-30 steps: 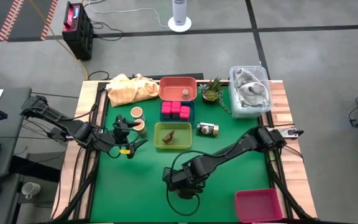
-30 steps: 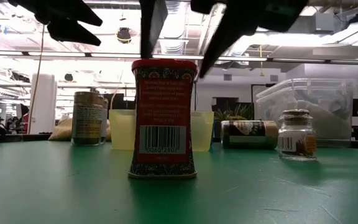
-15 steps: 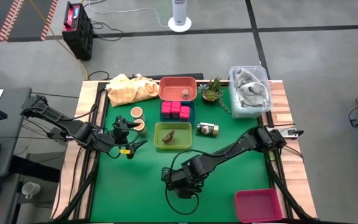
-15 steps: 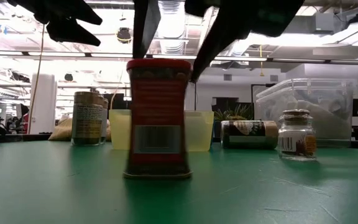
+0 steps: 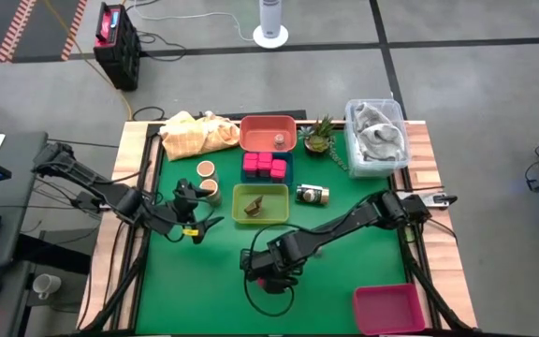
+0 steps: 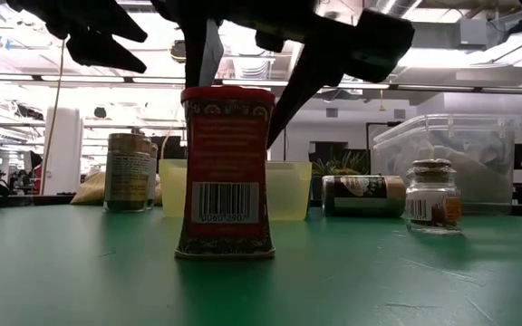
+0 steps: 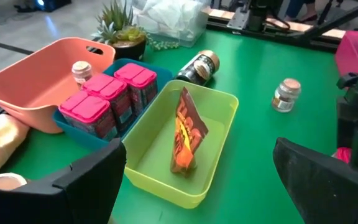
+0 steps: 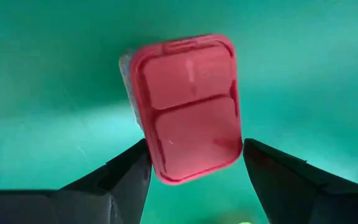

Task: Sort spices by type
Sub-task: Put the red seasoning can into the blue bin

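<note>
A red spice tin with a pink-red lid stands on its base on the green mat, front centre. My right gripper is part open around its top. Farther back, pink-lidded tins fill a blue tray. Two tan round jars stand to their left, and a small jar sits in the salmon bin. A brown packet stands in the lime bin. A dark jar lies on its side. My left gripper hovers open at the left, holding nothing. My right gripper straddles the tin at its lid, one finger on each of two opposite sides, near one end of the lid. The fingers come down slanting from above. The tin stays upright with its base on the mat.
A yellow cloth lies at the far left. A small green plant and a clear lidded box stand at the far right. A magenta bin sits at the near right. A small glass jar stands right of the tin.
My right gripper has shifted a little toward the table's left edge and sunk slightly. The red tin has slid left with it, staying upright on the mat.
</note>
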Robot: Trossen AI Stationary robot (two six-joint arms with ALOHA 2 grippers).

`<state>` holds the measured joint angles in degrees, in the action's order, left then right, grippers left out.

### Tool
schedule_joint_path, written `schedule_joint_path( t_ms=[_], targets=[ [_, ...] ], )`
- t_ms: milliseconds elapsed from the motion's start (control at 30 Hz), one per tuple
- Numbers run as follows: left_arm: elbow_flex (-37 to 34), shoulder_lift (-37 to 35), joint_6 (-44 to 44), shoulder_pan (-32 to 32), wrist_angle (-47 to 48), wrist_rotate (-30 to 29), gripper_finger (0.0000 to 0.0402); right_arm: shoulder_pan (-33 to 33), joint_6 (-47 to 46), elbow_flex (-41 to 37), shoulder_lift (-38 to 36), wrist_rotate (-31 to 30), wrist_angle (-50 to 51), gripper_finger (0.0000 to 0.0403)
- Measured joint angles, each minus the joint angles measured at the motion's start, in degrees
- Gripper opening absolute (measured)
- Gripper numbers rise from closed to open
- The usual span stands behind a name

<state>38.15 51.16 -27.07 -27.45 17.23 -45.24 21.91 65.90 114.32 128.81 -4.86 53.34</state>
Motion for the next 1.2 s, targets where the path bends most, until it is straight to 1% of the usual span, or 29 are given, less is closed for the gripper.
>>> schedule_joint_path(
  t_ms=[300,667,900,1067,1200],
  targets=[
    [0.0,-0.04,-0.48,-0.01,-0.1,-0.04,0.0389,0.11,-0.84,-0.7,-0.02,0.74,0.54,0.0286],
    [0.0,-0.03,-0.35,-0.01,0.0,-0.1,0.0389,-0.66,-8.47,-1.49,-0.02,0.03,3.57,0.0286],
    [0.0,-0.04,0.33,-0.01,-0.05,-0.17,0.0389,0.35,-8.43,-1.49,-0.02,0.5,3.19,0.0286],
    [0.0,-0.02,0.21,-0.01,-0.04,0.0,0.0389,0.47,-6.19,-1.49,-0.02,0.48,3.66,0.0286],
    [0.0,-0.04,-0.24,-0.01,-0.02,0.23,0.0389,1.02,-6.36,-1.49,-0.02,0.47,5.49,0.0286]
  ],
)
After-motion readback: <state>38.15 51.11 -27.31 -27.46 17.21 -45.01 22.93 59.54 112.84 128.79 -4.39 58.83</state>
